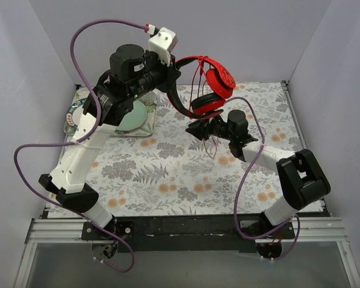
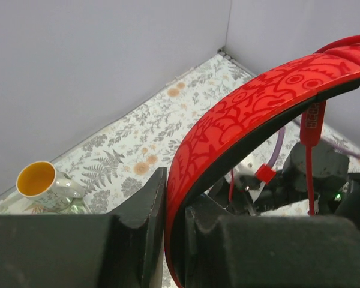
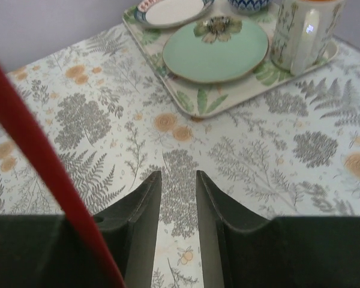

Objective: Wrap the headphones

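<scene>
The red headphones [image 1: 219,78] hang in the air above the far middle of the table. My left gripper [image 1: 168,75] is shut on their black-and-red headband [image 1: 177,99]. In the left wrist view the patterned red band [image 2: 240,120] is pinched between my left gripper's [image 2: 175,198] jaws. The thin red cable [image 1: 211,147] dangles from the earcups toward the table. My right gripper [image 1: 198,129] is low, just below the earcups, its jaws a little apart with nothing between them [image 3: 179,180]. The cable [image 3: 36,156] crosses the left of the right wrist view, outside the jaws.
A floral tray [image 1: 141,129] at the far left holds a green plate [image 3: 216,51], a mug [image 3: 303,33] and small dishes. A cup with a yellow inside [image 2: 39,183] stands there too. Grey walls enclose the table on three sides.
</scene>
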